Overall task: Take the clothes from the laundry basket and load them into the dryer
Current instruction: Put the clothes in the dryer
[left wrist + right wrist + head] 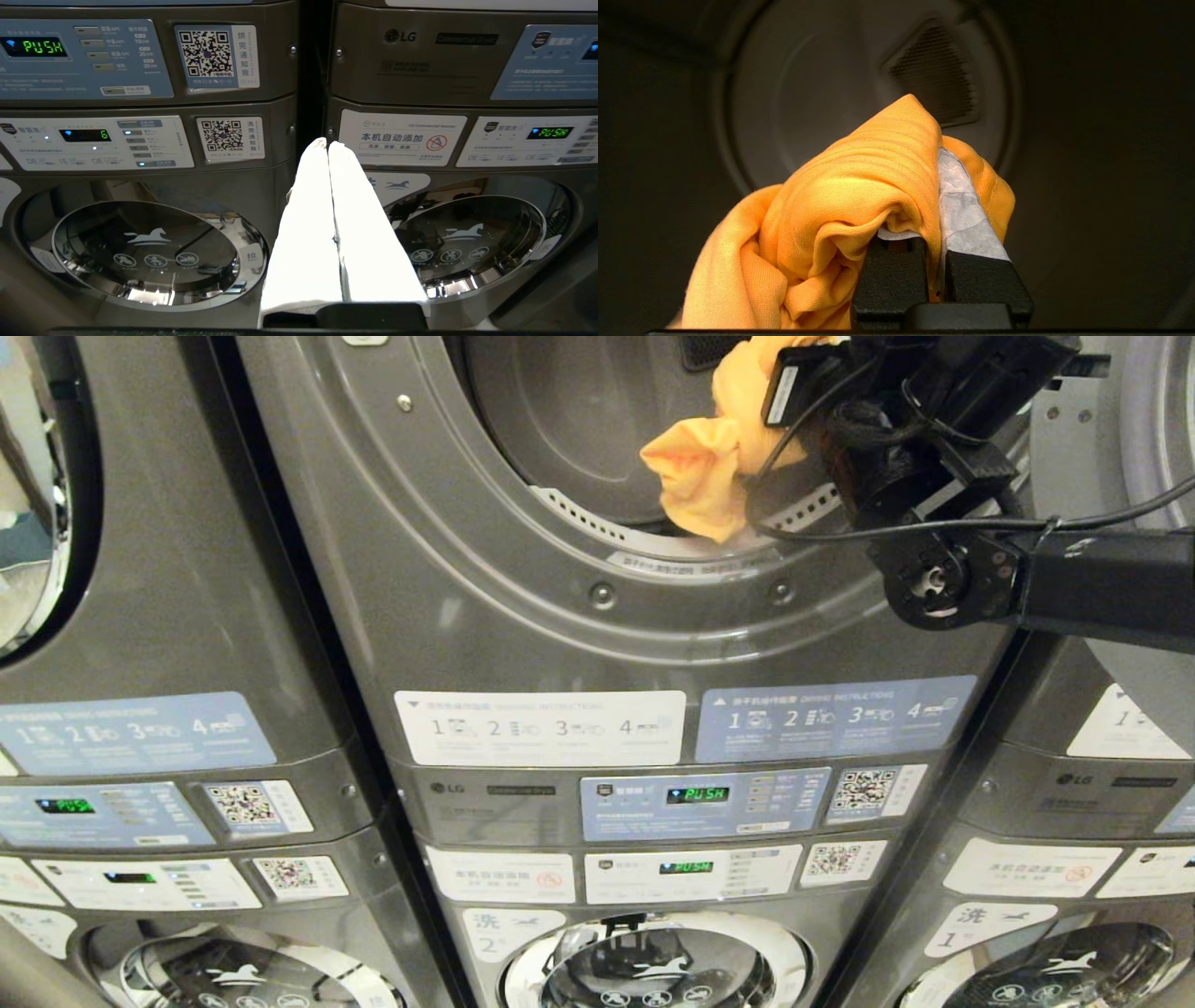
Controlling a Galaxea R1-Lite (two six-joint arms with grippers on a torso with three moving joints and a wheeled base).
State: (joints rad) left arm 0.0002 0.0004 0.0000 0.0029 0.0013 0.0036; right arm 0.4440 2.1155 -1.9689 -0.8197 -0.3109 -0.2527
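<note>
We have the right gripper (936, 154) at the mouth of the dryer (523, 569), reaching in from the right side of the head view. Its jaws are pinched narrow on the clothes (840, 224), w/ a fold of the yellow-orange fabric caught between the white pads (966, 219). In the head view the clothes (719, 448) hang from the gripper (794, 373) just over the lower rim of the opening, the loose end drooping down toward the perforated lip. The laundry basket is not in any view.

The fabric looks thin, soft and light, approx. no stiffness: it sags and bunches under its own weight. We judge it will not slip easily from a tight pinch, but a trailing part can catch on the rim. Best hold is on a thick gathered fold, as now, not on a single edge.

Next step, in our opinion: carry it deeper toward the drum back wall (859, 93), then release.

The left gripper (328, 144) is parked low in front of the washers (154, 247), white fingers (303, 224) pressed together, holding nothing.
</note>
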